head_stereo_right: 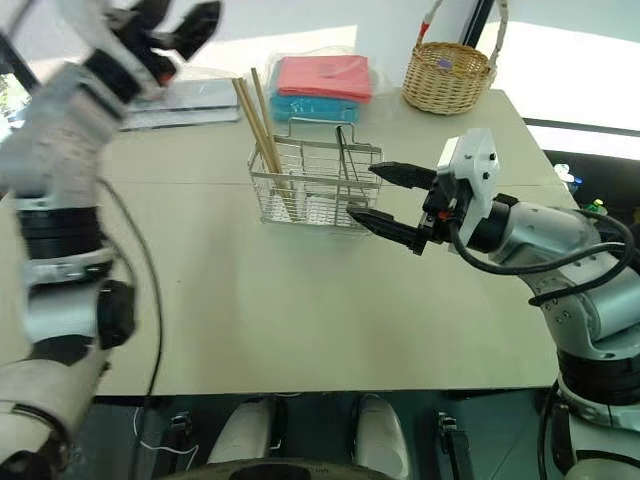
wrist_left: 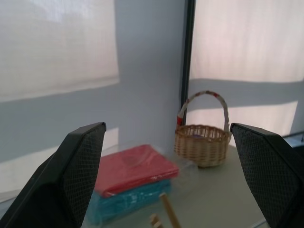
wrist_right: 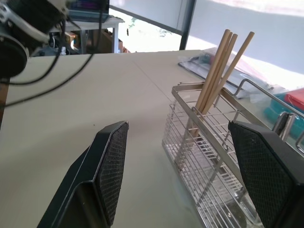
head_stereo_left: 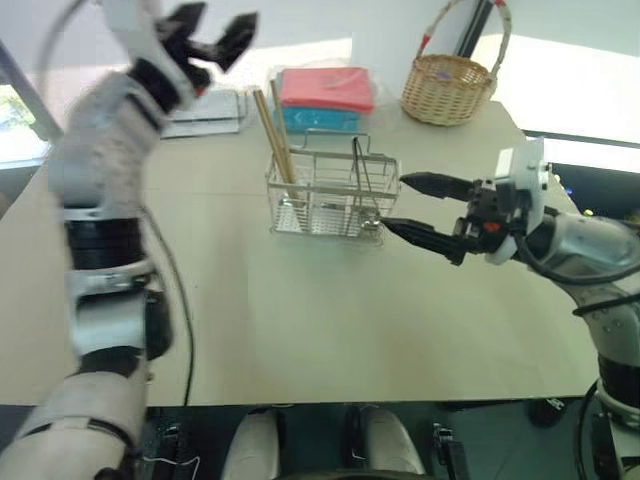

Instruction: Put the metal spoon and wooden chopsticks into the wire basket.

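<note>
chopsticks (head_stereo_left: 276,140): stood in wire basket (head_stereo_left: 330,205), L end
L gripper (head_stereo_left: 210,35): released, raised well clear
R gripper (head_stereo_left: 420,208): spread, just beside basket's R end

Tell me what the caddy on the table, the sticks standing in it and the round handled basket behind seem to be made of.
The wire basket: thin silvery rods in an open grid with a slight shine, so it looks like bare or plated metal. The wooden chopsticks: plain matte tan sticks, apparently unfinished wood or bamboo. The round basket: woven straw-coloured strands, probably wicker; its arched handle is wrapped in white and red.
</note>
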You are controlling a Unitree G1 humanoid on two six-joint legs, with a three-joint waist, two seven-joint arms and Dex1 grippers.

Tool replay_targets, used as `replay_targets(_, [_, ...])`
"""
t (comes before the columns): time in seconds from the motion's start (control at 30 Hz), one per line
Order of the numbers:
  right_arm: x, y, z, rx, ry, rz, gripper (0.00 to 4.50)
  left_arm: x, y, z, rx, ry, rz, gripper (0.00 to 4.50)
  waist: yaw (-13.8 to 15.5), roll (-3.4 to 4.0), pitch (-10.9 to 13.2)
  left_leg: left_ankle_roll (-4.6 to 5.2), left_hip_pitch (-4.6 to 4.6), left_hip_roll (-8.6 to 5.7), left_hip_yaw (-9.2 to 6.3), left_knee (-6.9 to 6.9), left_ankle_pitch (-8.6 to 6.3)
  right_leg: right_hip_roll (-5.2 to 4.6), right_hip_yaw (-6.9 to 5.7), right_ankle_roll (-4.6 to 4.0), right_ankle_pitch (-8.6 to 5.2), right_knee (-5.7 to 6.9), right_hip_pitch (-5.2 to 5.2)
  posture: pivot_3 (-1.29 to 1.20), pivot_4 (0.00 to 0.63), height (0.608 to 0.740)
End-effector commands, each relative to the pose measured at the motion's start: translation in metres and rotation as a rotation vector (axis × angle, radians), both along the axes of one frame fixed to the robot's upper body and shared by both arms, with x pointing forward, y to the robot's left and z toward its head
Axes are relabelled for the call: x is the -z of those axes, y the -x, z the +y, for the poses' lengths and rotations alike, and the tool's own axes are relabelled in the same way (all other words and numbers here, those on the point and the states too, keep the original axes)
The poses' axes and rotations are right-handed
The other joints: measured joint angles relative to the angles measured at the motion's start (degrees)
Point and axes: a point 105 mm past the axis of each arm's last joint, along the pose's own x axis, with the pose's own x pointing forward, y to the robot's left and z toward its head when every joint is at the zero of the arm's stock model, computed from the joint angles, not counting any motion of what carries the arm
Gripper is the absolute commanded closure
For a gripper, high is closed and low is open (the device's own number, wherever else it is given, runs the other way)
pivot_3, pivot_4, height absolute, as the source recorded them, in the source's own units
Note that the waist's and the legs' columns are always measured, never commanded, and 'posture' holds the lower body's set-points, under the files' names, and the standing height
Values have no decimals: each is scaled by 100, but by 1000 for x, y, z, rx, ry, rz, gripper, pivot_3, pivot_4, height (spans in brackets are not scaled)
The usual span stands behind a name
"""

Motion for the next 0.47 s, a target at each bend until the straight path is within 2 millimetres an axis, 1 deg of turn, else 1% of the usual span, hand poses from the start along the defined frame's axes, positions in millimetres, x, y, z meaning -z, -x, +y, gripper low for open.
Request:
replay_targets(0.03, [-11, -5, -11, 13, 11, -53, 1007, 2, 48, 5, 160, -265, 0, 73, -16, 12, -1, 0, 3, 0, 2, -7, 0, 0, 1, -1, 0, -1, 0, 0, 150, 703])
replay_targets(0.1, [-12, -6, -14, 14, 16, -50, 1007, 18, 69, 12, 221, -400, 55, 73, 23, 14, -1, -2, 5, 0, 2, -13, 0, -2, 2, -2, -1, -6, 1, 0, 150, 703])
replay_targets(0.13, [-11, -7, -16, 12, 22, -47, 1007, 26, 77, 15, 235, -439, 90, 73, 49, 19, 2, -2, 4, 0, 2, -14, 1, -3, 1, -2, -2, -11, 0, 0, 150, 703])
replay_targets(0.23, [-10, -8, -20, 12, 37, -40, 1007, 41, 89, 21, 250, -485, 150, 73, 108, 19, 4, -3, 1, 1, -3, -11, 0, -6, -1, -21, -12, -14, 2, 0, 150, 703])
replay_targets(0.33, [-9, -8, -23, 14, 49, -31, 1007, 53, 95, 26, 242, -477, 186, 73, 78, 21, 4, -3, 0, 1, -1, -6, 0, -9, 0, -22, -13, -19, 4, 0, 150, 703])
replay_targets(0.47, [-6, -6, -22, 6, 61, -20, 1007, 58, 94, 23, 236, -454, 185, 73, 62, 24, 6, -3, 0, 2, -1, -7, 0, -5, 0, -21, -13, -13, 0, 0, 150, 703])
